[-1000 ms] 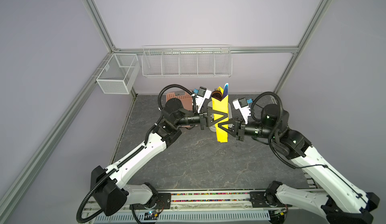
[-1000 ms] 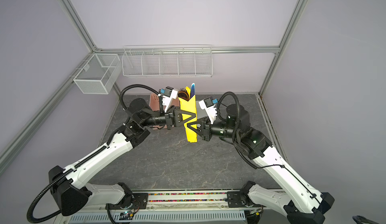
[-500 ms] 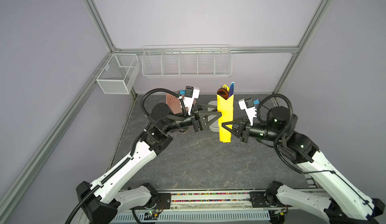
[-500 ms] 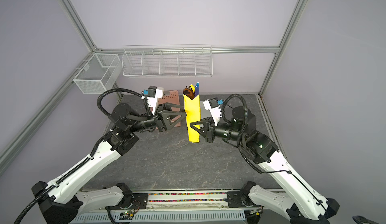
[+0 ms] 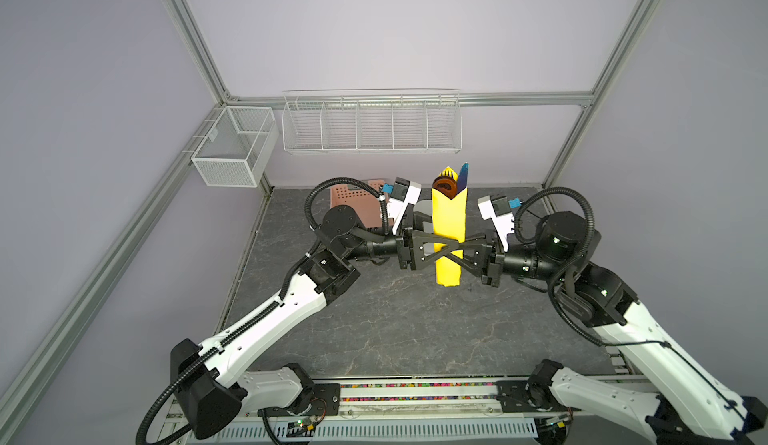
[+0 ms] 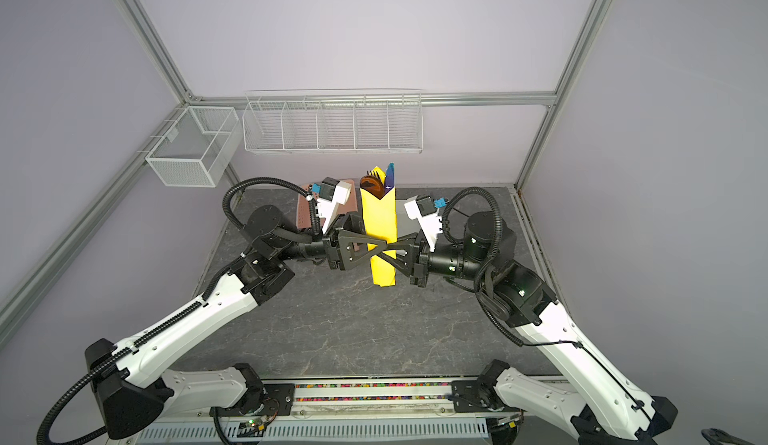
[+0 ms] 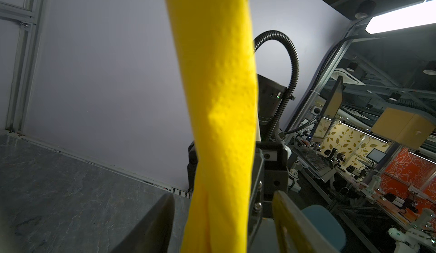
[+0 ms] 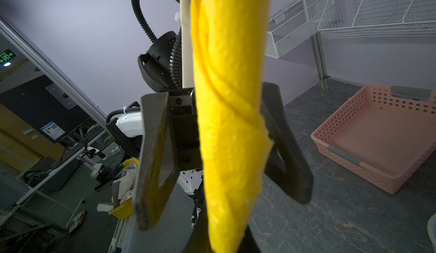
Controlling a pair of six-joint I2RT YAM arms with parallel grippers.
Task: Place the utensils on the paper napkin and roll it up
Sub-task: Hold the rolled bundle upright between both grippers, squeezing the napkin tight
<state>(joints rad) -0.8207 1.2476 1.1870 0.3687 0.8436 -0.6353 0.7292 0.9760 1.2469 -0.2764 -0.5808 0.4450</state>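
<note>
The bright yellow paper napkin (image 5: 448, 218), rolled into a slim tube, is held upright above the middle of the dark grey marbled desk (image 5: 395, 322). The utensils (image 5: 452, 179), a fork, a spoon and a blue-tipped knife, are seen sticking out of its open top end. The roll is pinched below its middle by the right hand (image 5: 459, 252), whose jaws are closed tight on the paper. The left hand (image 5: 444, 251) is spread open and straddles the roll without gripping it, so that one dark finger crosses in front of the yellow paper in both top views. Just behind the roll a white oblong tub (image 5: 423, 211) is largely hidden by it. Further back on the desk a pink perforated plastic basket (image 8: 377, 145) is partly covered by the left arm. A long white wire rack (image 5: 372, 125) with several compartments is fixed to the rear wall, and a small white mesh basket (image 5: 232, 152) is hung on the frame beside it. Outside the enclosure, a green exit sign (image 8: 7, 57) bearing a pictogram and a blue label (image 8: 52, 130) carrying a square code are caught in the right wrist view. The label's writing is too small to be read.
</note>
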